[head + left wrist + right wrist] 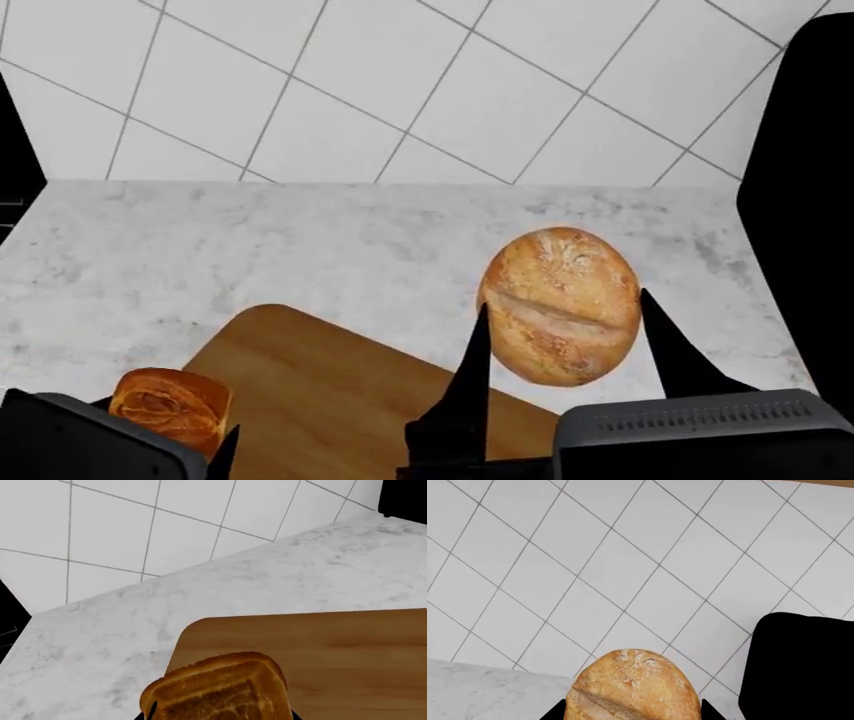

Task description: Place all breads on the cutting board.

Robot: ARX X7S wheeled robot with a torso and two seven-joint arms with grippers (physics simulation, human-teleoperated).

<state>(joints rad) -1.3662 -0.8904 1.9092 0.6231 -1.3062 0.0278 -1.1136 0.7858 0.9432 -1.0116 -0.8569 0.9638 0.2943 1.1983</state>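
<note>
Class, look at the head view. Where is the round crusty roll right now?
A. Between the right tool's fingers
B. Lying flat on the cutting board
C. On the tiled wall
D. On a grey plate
A: the round roll sits between the right tool's two dark fingers, beside the cutting board.

The roll [559, 305] is pale golden with a lighter slash, the loaf [168, 407] orange-brown, the cutting board [334, 400] warm brown, the counter [200, 250] grey-veined white marble.

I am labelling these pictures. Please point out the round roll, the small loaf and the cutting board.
round roll [561, 305], head view, on its scored slash.
small loaf [223, 690], left wrist view, on its domed top.
cutting board [347, 655], left wrist view, on bare wood.
</note>
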